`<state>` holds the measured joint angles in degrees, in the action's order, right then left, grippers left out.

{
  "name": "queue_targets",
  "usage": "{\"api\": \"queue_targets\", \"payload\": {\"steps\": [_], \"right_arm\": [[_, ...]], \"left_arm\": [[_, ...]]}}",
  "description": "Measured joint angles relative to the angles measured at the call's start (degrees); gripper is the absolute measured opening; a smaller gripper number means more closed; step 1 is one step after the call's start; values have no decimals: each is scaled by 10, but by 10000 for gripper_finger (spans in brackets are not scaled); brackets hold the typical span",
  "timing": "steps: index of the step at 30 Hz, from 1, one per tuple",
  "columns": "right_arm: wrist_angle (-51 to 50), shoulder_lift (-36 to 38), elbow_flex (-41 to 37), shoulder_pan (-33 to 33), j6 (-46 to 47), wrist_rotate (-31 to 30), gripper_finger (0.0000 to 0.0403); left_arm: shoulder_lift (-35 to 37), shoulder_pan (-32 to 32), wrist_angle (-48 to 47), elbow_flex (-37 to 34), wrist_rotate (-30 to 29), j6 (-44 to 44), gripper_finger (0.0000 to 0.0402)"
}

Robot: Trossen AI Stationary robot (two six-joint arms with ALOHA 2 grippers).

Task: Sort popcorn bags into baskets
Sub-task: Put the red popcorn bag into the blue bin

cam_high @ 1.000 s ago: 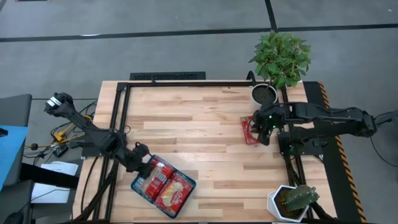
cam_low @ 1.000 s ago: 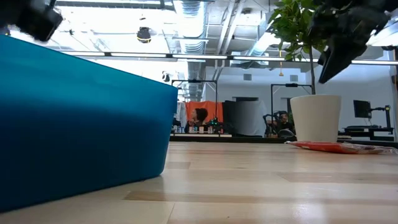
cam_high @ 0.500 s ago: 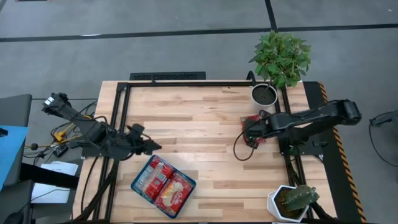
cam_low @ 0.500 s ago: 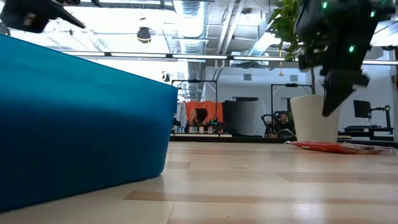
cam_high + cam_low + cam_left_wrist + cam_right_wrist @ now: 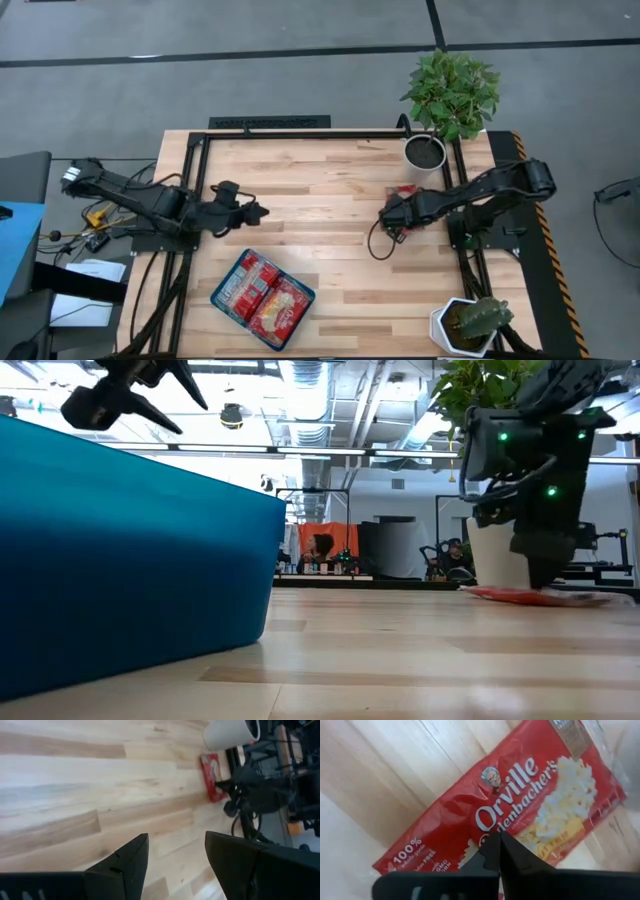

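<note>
- From above, the right gripper (image 5: 393,215) covers most of the popcorn bag (image 5: 402,200); only a red sliver shows.
- At table height the blue tray (image 5: 120,550) runs off the picture's left edge, and its wall hides whatever lies inside.
- The right wrist view cuts the bag's corners off at its borders.
- The packets in the tray (image 5: 262,298) overlap from overhead; their count is unclear.

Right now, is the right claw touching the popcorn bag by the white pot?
Touching. In the right wrist view the right claw, fingers together, presses into the popcorn bag.
</note>
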<state>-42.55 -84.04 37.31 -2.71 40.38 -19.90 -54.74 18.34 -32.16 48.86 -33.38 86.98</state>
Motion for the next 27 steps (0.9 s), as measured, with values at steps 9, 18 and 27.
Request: {"api": "queue_targets", "payload": {"steps": [9, 18, 27], "right_arm": [[133, -27, 54, -7, -63, 60, 18], [419, -17, 73, 39, -170, 187, 19], [48, 50, 101, 40, -109, 20, 8]], "left_arm": [[-38, -62, 18, 0, 32, -34, 183], [-129, -116, 90, 0, 90, -79, 183], [-224, -155, 280, 0, 177, -157, 183]]}}
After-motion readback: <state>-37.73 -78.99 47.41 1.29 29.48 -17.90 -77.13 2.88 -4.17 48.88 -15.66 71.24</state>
